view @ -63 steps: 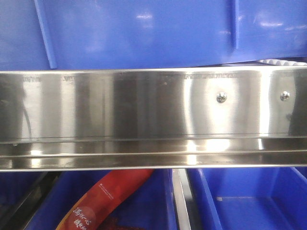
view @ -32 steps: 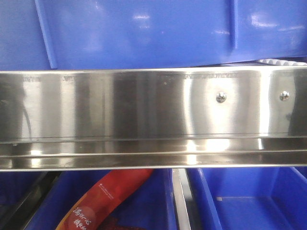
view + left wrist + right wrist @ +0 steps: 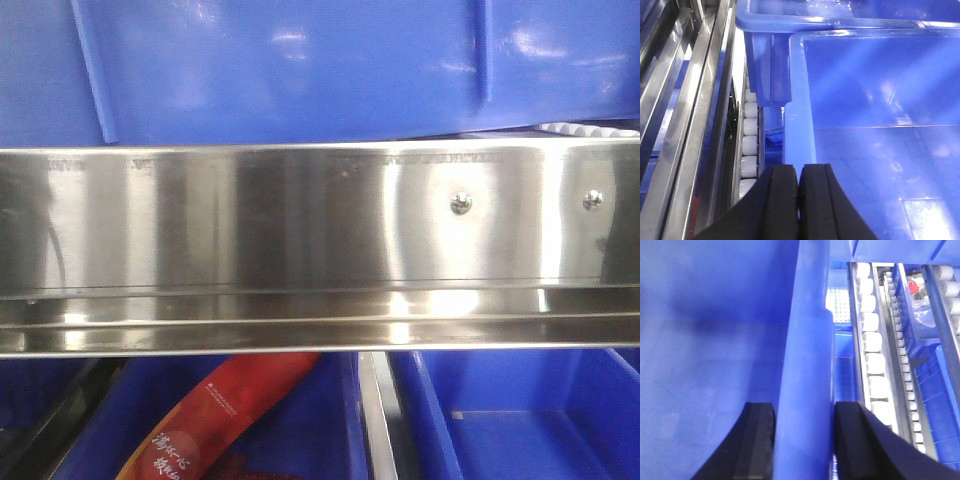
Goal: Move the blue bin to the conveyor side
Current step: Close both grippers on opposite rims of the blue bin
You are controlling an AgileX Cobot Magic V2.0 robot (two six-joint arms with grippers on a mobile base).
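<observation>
- The bin fills the top of the front view, its ribbed wall just above a shiny steel rail.
- In the left wrist view the bin's bare floor and walls spread to the right, and its thick rim runs straight away from the left claw.
- The left claw's two black fingers are pressed together, with only a hairline slit between them. They sit right at the near end of the bin's rim. Whether anything is pinched in the slit cannot be told.
- The right claw straddles the bin's rim, one finger inside the bin and the other outside. The rim fills the gap between them, so the claw is clamped on the bin.
- White rollers run beside the bin's outer wall. They also show on its other side.
- A second bin butts against the bin's far corner.
- Below the bin, under the rail, lower bins show, one holding a red packet.
</observation>
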